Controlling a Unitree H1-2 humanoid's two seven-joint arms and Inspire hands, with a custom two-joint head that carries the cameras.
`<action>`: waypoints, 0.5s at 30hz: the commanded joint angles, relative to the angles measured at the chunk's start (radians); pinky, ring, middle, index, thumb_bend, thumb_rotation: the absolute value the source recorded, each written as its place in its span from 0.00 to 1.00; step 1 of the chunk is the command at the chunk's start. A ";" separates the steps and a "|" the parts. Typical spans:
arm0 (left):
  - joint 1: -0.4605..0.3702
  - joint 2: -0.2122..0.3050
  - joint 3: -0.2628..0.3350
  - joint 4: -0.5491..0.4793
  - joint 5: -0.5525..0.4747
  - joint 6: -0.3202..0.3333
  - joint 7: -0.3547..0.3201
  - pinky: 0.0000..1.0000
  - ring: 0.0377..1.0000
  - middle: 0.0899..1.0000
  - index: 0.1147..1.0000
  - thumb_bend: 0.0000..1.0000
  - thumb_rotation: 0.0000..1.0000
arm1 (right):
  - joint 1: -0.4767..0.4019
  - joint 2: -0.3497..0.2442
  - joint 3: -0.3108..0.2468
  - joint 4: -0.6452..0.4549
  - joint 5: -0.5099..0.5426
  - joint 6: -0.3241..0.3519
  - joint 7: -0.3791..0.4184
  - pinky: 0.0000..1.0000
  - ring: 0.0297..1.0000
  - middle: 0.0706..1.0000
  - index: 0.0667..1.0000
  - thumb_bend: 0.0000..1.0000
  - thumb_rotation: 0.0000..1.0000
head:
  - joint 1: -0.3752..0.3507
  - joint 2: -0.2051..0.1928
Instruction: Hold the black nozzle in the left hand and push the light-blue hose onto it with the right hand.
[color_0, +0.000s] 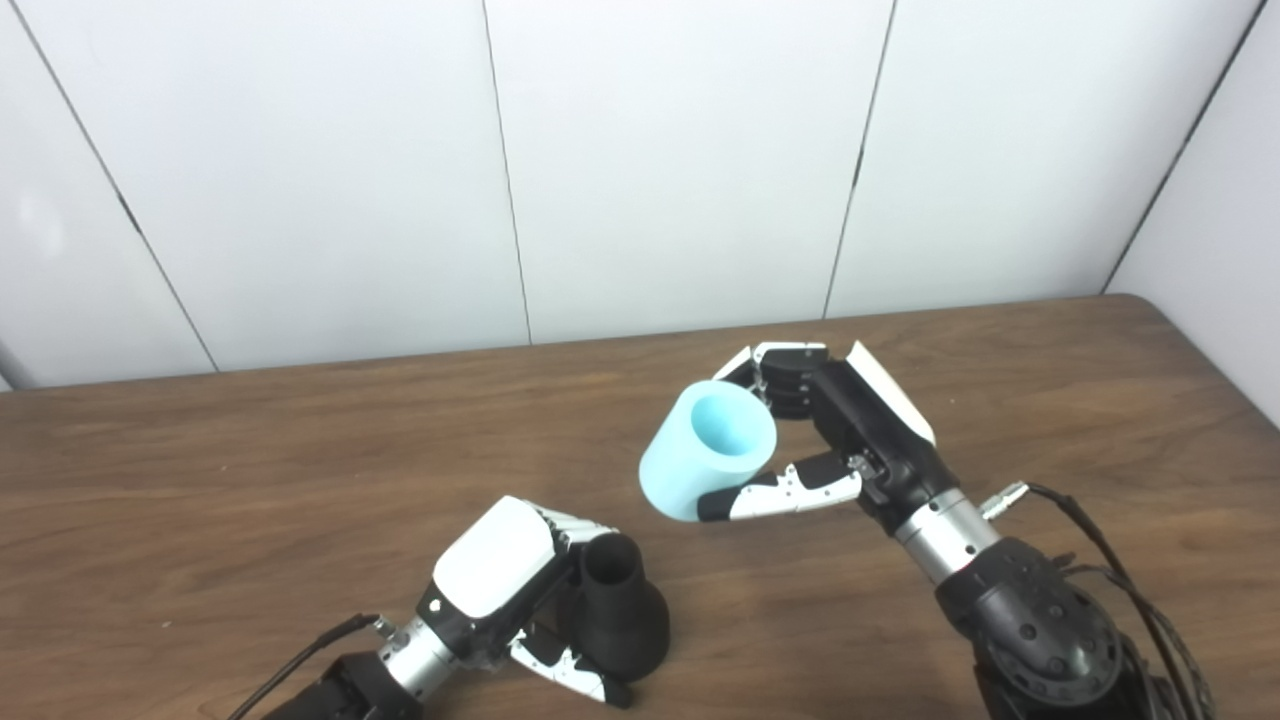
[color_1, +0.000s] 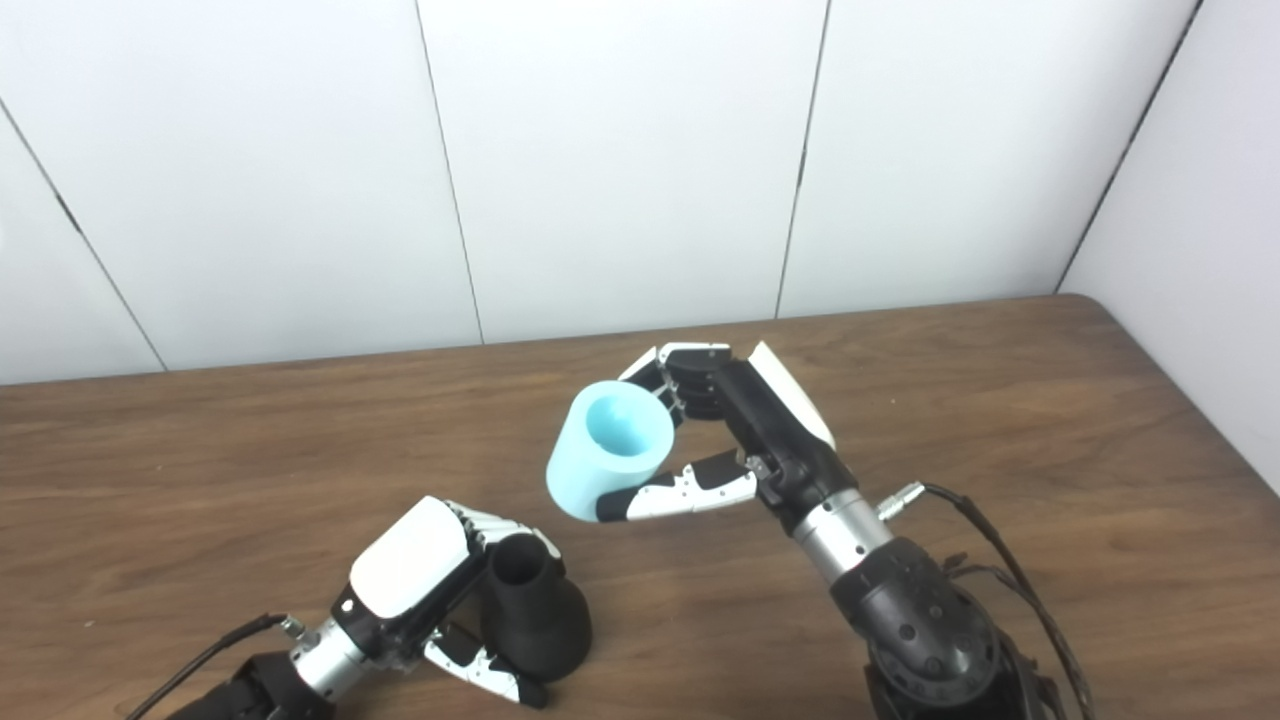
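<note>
Nearest, the black nozzle (color_0: 618, 612) is gripped upright on the wooden table (color_0: 200, 480) by the left hand (color_0: 500, 590). Well apart, the light-blue hose (color_0: 706, 450) is held raised and tilted by the right hand (color_0: 840, 430).

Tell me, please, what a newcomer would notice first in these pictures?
The light-blue hose stands out first, held above the table's middle by the right hand. Next comes the black nozzle, standing on the wooden table near the front edge, gripped by the left hand.

No writing, label, brand, number or sign can be read anywhere; the black nozzle (color_0: 622, 610), the light-blue hose (color_0: 705, 453), both robot hands, the worktop (color_0: 200, 480) and the wall panels show none.
</note>
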 joint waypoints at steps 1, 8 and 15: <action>0.117 -0.052 -0.069 0.124 0.000 -0.014 0.027 0.21 0.32 0.42 0.50 0.49 0.00 | -0.016 0.003 0.001 -0.039 0.011 -0.038 0.003 0.34 0.44 0.50 0.39 0.51 0.00 | 0.000 0.003; 0.117 -0.051 -0.074 0.121 -0.003 -0.014 0.023 0.19 0.30 0.40 0.49 0.49 0.00 | 0.000 0.011 0.020 -0.054 0.019 -0.026 0.009 0.32 0.43 0.51 0.40 0.51 0.00 | 0.005 0.007; 0.119 -0.050 -0.071 0.113 -0.008 -0.014 0.011 0.17 0.29 0.39 0.49 0.49 0.00 | 0.024 0.034 0.039 -0.045 0.026 -0.046 0.004 0.33 0.43 0.50 0.40 0.51 0.00 | 0.011 0.011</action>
